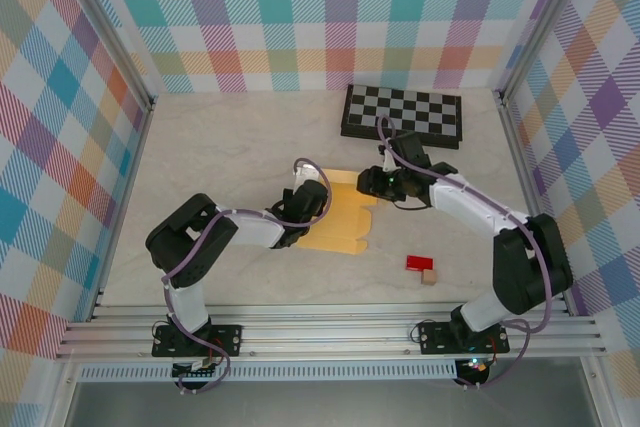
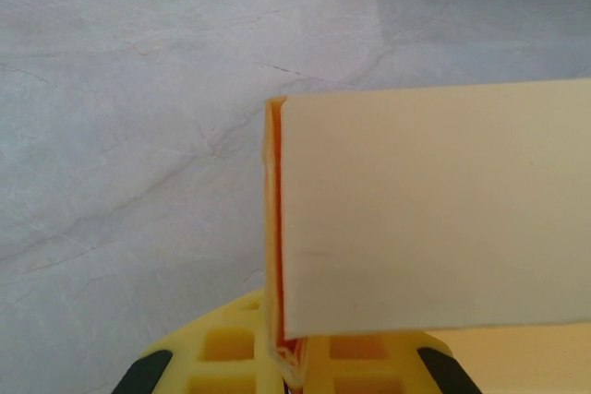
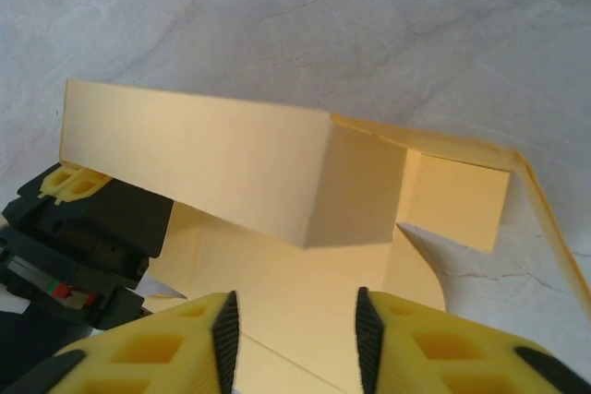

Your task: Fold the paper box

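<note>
On the left of the overhead view, the left gripper (image 1: 308, 195) reaches over the pale marbled table (image 1: 220, 147). Its yellow jaws are clenched on the left end of a raised side panel of the paper box (image 1: 340, 232), a yellow-orange sheet of thin die-cut cardboard with flaps. The sheet lies at the middle of the table, between the two arms. In the left wrist view we see that panel standing on edge, pinched at its lower corner.

Further right, the right gripper (image 1: 384, 183) hovers over the sheet's far right part. Its jaws are released, with a gap between the black pads (image 3: 224, 334) and nothing in them. Below them lies the flat base, with the raised panel and a small corner flap just ahead.

We judge the step to be standing this wall up. To do it well, we would hold the left pinch firm, press the base flat with the right fingers, and bend slowly along the crease so the thin card does not buckle.

To the right lie a small red block (image 1: 418, 263) and a tan block (image 1: 429, 277). A black-and-white checkerboard (image 1: 402, 114) sits at the far side.
</note>
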Tool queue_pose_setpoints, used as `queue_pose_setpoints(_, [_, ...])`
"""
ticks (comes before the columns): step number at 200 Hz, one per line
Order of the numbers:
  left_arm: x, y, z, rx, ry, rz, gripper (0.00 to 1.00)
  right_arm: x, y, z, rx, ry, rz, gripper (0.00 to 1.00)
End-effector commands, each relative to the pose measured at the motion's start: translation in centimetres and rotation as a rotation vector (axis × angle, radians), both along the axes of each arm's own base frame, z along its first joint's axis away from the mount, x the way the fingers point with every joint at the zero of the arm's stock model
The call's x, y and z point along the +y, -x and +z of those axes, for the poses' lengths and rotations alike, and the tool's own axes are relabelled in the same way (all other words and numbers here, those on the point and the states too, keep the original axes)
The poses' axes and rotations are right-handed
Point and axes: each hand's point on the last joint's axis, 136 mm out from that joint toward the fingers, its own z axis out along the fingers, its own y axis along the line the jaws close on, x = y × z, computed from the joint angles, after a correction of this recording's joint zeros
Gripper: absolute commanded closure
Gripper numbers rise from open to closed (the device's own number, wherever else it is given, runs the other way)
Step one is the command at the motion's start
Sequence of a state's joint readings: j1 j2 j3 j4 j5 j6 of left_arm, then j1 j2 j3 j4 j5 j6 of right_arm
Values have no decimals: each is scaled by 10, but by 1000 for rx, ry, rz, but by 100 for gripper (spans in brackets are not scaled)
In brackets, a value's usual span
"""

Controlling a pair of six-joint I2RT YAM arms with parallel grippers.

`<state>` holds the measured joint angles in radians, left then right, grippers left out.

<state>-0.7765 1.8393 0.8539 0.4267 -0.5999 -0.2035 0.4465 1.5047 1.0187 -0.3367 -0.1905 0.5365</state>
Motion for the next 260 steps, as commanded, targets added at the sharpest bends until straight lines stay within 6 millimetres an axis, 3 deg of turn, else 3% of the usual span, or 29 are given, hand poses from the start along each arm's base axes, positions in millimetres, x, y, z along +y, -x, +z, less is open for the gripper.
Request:
queue_pose_setpoints(1, [19, 10, -25, 83, -93, 61, 100, -11, 6, -7, 3, 17, -41, 69])
queue_pose_setpoints(26, [22, 10, -24, 94, -91, 92, 100, -13, 7, -18, 17, 11, -73, 77])
queue_pose_setpoints(48, [25, 12, -25, 109, -78, 118, 100, -15, -5, -26, 4, -6, -126, 82])
queue_pose_setpoints(98, [29, 16, -24, 128, -68, 143, 100, -22, -51, -47, -46, -29, -214, 83])
queue_pose_setpoints(170, [28, 17, -20, 136, -73, 144, 100, -34, -84, -80, -3, -83, -322, 85])
queue_pose_setpoints(216, [28, 16, -23, 142, -90, 151, 100, -14, -82, -96, 104, -190, -325, 88])
queue_pose_setpoints(260, [30, 15, -24, 143, -104, 164, 100, 2, -70, -79, 97, -247, -304, 88])
